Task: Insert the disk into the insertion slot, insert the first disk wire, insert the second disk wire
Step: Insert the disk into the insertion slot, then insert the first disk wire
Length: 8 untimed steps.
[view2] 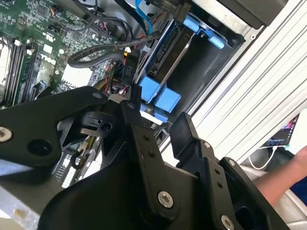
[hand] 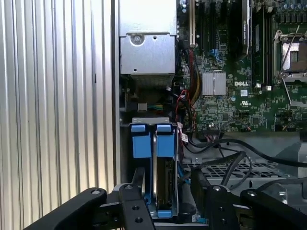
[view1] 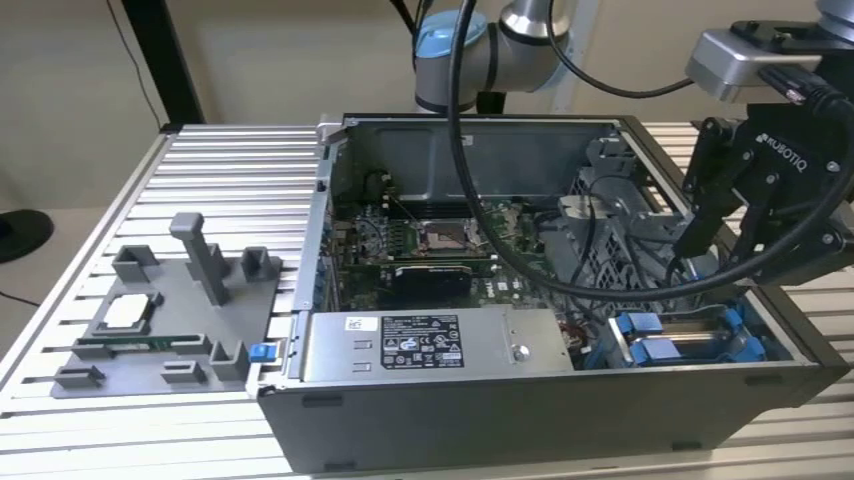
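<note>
Over the insertion slot [view2: 211,72], gripper [hand: 167,179] open (holding nothing), disk [view2: 168,52] standing on edge inside

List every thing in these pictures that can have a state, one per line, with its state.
Grey metal computer case: side open.
Grey rectangular insertion slot: occupied by the disk.
Silver disk in blue plastic bracket: on edge inside the slot.
Black claw: open, empty, above the slot.

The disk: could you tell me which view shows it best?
The second wrist view: the disk shows its side and blue bracket. The first wrist view has the disk edge-on; the exterior view, mainly its bracket.
</note>
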Each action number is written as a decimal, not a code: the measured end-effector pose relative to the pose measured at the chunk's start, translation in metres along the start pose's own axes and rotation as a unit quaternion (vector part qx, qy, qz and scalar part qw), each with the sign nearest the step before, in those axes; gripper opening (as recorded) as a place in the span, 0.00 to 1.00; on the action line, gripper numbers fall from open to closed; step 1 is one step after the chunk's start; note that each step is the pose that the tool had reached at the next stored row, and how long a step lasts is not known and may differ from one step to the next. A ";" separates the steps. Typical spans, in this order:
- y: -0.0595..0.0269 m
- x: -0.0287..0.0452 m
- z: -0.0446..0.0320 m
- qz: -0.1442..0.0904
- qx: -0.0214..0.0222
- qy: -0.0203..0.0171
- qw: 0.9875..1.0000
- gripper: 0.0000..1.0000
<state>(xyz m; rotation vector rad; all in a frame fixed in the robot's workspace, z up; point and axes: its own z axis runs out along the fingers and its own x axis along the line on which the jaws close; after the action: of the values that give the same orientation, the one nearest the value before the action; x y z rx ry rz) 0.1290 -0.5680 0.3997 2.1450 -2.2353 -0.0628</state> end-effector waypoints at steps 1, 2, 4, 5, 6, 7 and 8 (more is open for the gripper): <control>-0.0002 -0.0003 -0.0007 0.000 0.000 0.000 1.000 1.00; -0.0003 -0.0004 -0.0016 0.000 0.000 0.000 1.000 1.00; -0.0002 -0.0005 -0.0059 0.000 -0.001 0.000 1.000 1.00; 0.0000 -0.0005 -0.0089 0.000 -0.001 0.000 1.000 1.00; 0.0001 -0.0006 -0.0108 0.000 -0.001 0.000 1.000 1.00; 0.0001 -0.0009 -0.0122 0.000 -0.001 0.000 1.000 1.00; 0.0002 -0.0012 -0.0132 0.000 -0.001 0.000 1.000 1.00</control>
<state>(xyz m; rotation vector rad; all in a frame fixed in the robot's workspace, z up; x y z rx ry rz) 0.1296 -0.5667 0.4129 2.1434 -2.2338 -0.0644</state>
